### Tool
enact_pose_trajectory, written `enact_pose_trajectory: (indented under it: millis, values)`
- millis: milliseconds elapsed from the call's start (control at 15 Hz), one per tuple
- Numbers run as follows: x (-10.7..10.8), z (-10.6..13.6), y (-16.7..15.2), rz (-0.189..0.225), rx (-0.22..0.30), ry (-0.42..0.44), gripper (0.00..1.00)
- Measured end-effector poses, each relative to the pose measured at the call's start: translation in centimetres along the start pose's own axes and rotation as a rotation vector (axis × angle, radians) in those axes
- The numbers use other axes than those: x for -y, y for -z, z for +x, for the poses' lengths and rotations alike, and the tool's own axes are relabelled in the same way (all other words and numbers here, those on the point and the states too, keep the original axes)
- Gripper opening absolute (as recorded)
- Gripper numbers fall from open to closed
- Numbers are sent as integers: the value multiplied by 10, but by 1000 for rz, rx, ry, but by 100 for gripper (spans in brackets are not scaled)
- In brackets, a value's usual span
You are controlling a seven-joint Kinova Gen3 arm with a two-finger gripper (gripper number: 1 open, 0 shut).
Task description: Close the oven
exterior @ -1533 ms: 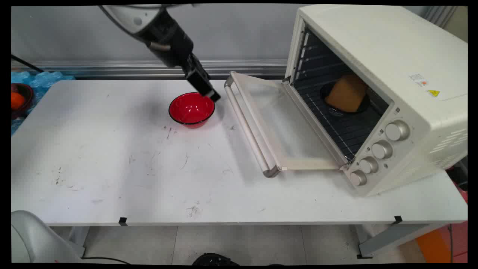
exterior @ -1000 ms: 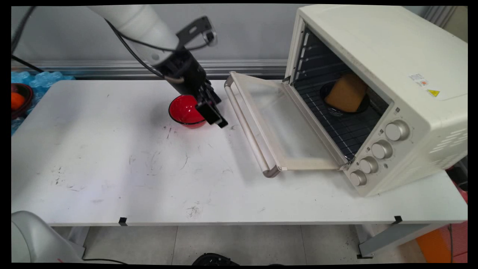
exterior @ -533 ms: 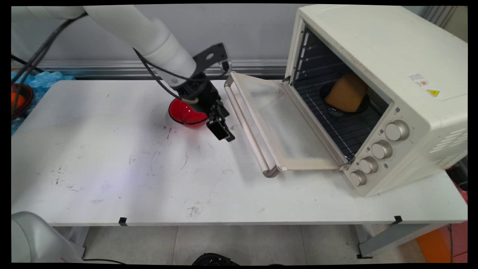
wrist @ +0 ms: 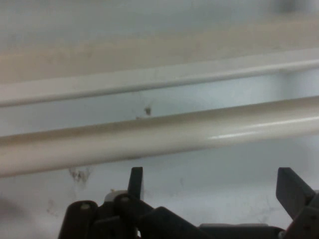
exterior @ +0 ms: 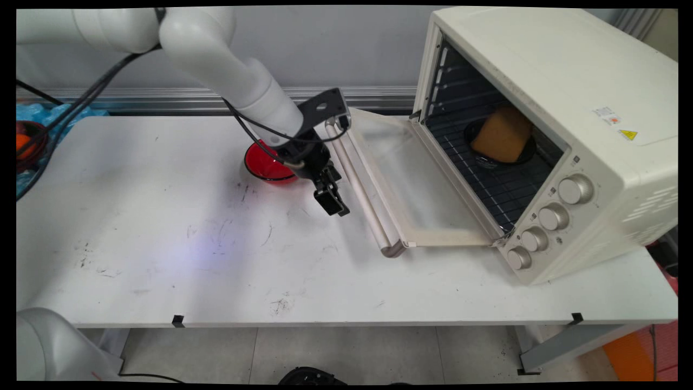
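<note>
White table (exterior: 162, 260): one oven (exterior: 547, 135), one red bowl (exterior: 265, 165), one spread pincer (exterior: 337, 208).

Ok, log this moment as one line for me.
gripper: open, empty, low over table | nearest: oven door handle, not touching | red bowl behind it | oven open, bread inside

A scuffed white rectangular worktop (exterior: 162, 260) spreads beneath and around the end effector (exterior: 334, 208). Beyond it stands a pale grey wall (exterior: 352, 49) with a ribbed silver metal rail (exterior: 162, 98) along its base. On the end effector's near side, past the worktop's edge, lies a grey tiled floor (exterior: 346, 352).
</note>
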Motion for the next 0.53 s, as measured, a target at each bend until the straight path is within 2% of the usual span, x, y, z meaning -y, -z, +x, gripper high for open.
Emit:
enact_pose_trajectory:
  millis: [467, 533]
  values:
    - [3, 3, -33, 21, -8, 23, 100]
    - [4, 3, -37, 24, -8, 27, 0]
